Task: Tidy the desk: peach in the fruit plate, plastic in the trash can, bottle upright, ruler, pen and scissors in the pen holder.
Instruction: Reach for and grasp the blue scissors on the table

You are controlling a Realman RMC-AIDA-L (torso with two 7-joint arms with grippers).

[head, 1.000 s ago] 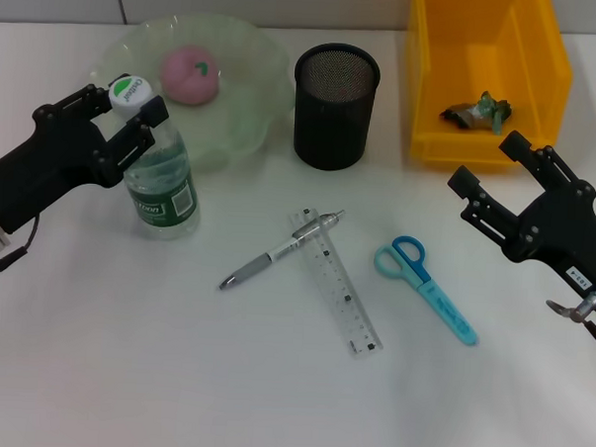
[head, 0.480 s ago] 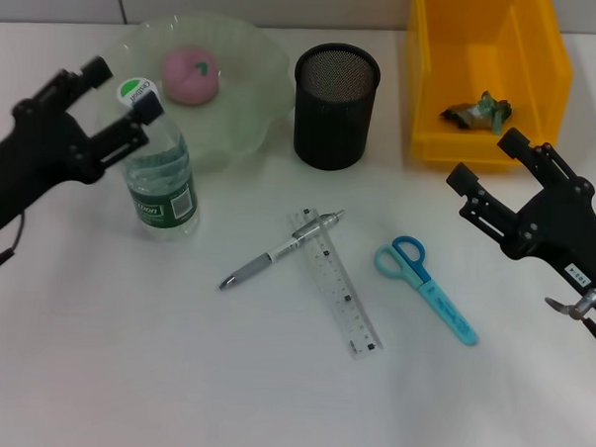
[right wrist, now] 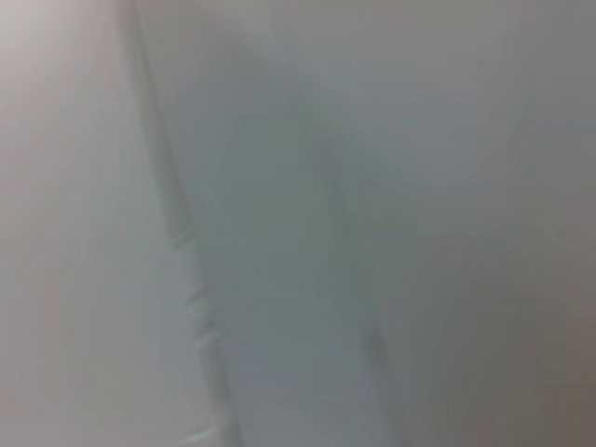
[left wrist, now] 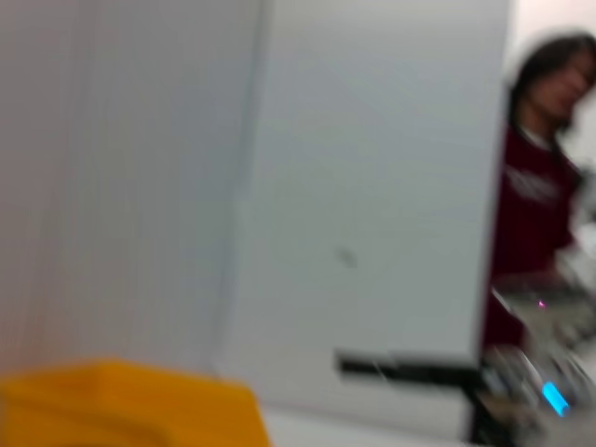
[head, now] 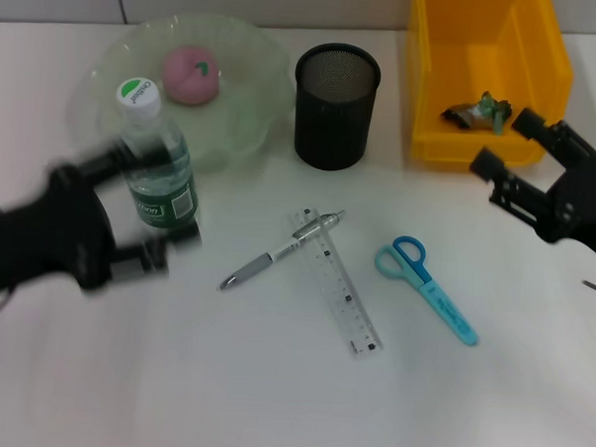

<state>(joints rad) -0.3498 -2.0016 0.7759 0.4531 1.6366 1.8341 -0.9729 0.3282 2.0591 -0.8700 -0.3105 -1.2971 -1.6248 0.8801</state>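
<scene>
The clear bottle (head: 154, 173) with a white and green cap stands upright on the table in the head view. My left gripper (head: 170, 200) is motion-blurred just in front of it, raised, open and empty. The pink peach (head: 191, 75) lies in the pale green fruit plate (head: 245, 117). A crumpled plastic wrapper (head: 476, 111) lies in the yellow bin (head: 489, 39). The pen (head: 277, 250) rests across the clear ruler (head: 336, 296) mid-table, with blue scissors (head: 426, 288) to their right. Behind them stands the black mesh pen holder (head: 335, 106). My right gripper (head: 506, 142) hovers open at the bin's front edge.
A blurred corner of the yellow bin (left wrist: 121, 405) shows in the left wrist view, with a wall behind it and a person (left wrist: 535, 186) standing off to one side. The right wrist view shows only a blurred grey surface.
My left gripper has come off the bottle's neck and risen higher above the table; the bottle stays upright. The right gripper has shifted toward the back right.
</scene>
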